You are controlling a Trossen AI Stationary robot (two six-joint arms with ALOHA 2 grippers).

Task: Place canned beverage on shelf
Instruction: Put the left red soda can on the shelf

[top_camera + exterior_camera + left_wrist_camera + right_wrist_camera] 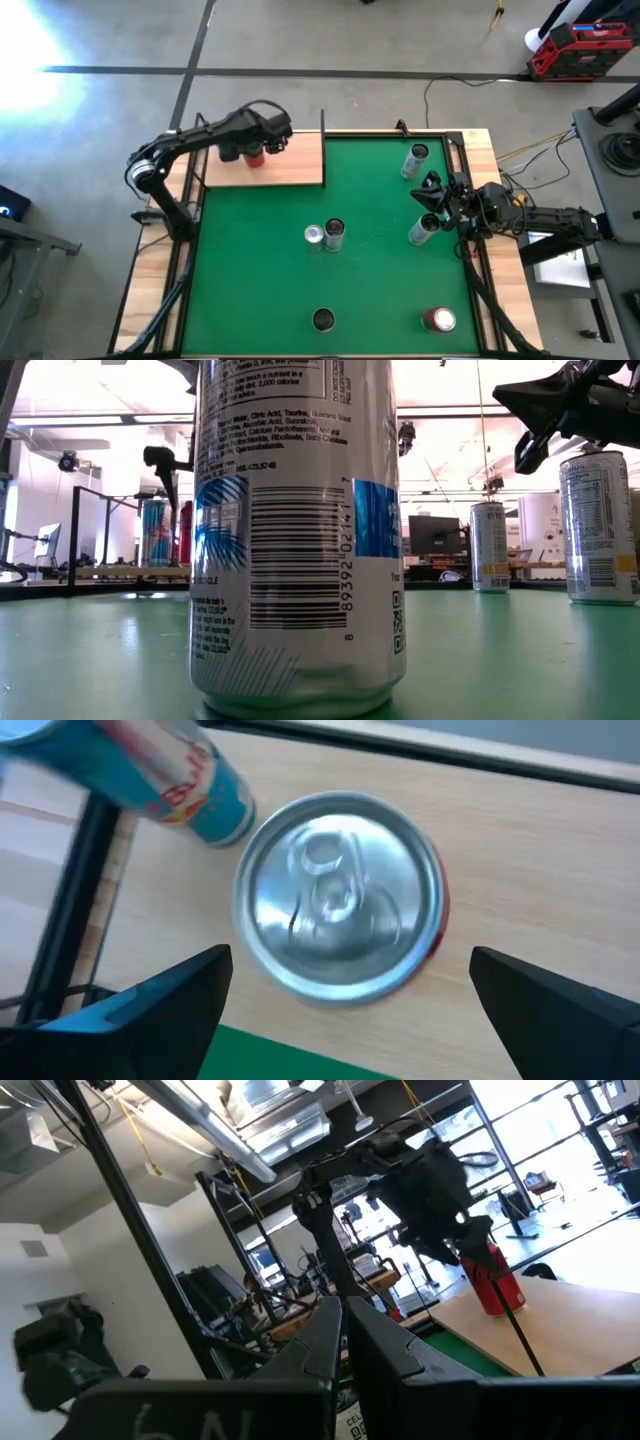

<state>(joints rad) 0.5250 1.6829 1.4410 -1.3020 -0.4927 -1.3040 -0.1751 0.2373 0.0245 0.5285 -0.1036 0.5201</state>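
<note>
Bare shelf [290,165] board flanks the upright red can [254,155]; left gripper [257,146] jaws spread above it, right gripper [432,196] pinched together.

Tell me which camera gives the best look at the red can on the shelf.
The left wrist view: the red can fills it, top and pull tab plain, between the open left tool. The high view shows it small on the shelf under that tool. The right wrist view shows its side far off; the low view, a sliver.

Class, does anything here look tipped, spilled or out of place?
Nothing stands out. The red can and blue can stand upright on the shelf, the open left gripper straddling the red one. Cans on the green mat stand upright; the right gripper hovers beside one.
</note>
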